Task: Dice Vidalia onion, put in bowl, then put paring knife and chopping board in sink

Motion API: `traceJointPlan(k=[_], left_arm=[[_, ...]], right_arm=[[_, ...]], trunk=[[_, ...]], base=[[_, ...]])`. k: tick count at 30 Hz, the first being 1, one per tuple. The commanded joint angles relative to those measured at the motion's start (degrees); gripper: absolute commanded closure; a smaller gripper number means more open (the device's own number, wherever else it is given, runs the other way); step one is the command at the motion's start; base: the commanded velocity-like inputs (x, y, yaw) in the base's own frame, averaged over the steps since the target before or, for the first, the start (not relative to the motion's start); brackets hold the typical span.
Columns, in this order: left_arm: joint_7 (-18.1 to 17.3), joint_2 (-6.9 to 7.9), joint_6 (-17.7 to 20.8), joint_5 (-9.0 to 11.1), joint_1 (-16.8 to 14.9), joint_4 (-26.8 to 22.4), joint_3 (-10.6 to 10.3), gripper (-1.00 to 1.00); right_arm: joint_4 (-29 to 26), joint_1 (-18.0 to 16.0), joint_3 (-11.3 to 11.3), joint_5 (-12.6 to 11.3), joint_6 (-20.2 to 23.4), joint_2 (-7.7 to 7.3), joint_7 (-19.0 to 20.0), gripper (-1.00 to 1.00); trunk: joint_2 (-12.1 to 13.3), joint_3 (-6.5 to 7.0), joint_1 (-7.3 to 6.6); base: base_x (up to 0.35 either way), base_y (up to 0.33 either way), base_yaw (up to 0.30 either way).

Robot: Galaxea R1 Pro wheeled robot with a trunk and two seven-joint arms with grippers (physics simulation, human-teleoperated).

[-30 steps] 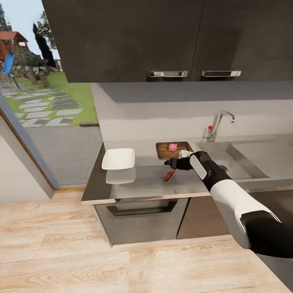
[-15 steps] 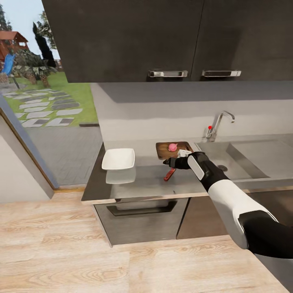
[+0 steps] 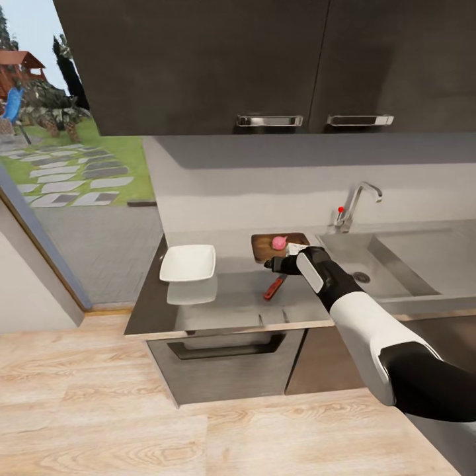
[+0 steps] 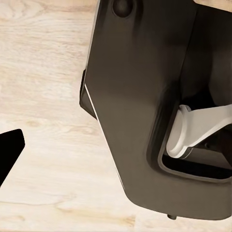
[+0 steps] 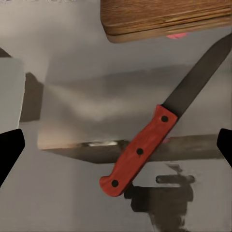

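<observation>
Now the right end effector (image 3: 272, 264), fingers spread and empty, hovers above the knife (image 5: 162, 133) on the desk (image 3: 225, 301); next, descend and grasp its handle.

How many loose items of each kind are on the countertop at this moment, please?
Bowl: 1
Chopping board: 1
Vidalia onion: 1, on the board
Paring knife: 1, red-handled, beside the board
Total: 4
</observation>
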Motion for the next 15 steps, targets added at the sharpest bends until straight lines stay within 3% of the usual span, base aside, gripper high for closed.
traceJointPlan(k=[1,11,15], left_arm=[[-0.2,-0.05,0.0,0.3,0.0,-0.1,0.2,-1.00],[-0.2,-0.05,0.0,0.2,0.0,0.3,0.2,-1.00],[-0.2,-0.05,0.0,0.2,0.0,0.3,0.2,-1.00]], right_arm=[[-0.1,-0.1,0.3,-0.6,0.0,0.19,-1.0,-1.00],[0.3,-0.1,0.4,-0.5,-3.7,3.31,-8.5,-1.00],[0.8,-0.1,0.4,-0.5,-3.9,3.44,-9.1,-1.00]], trunk=[[-0.1,-0.10,0.05],[-0.1,-0.10,0.05],[-0.1,-0.10,0.05]], base=[[0.086,-0.006,0.000],[0.026,-0.001,0.000],[0.000,0.000,0.000]])
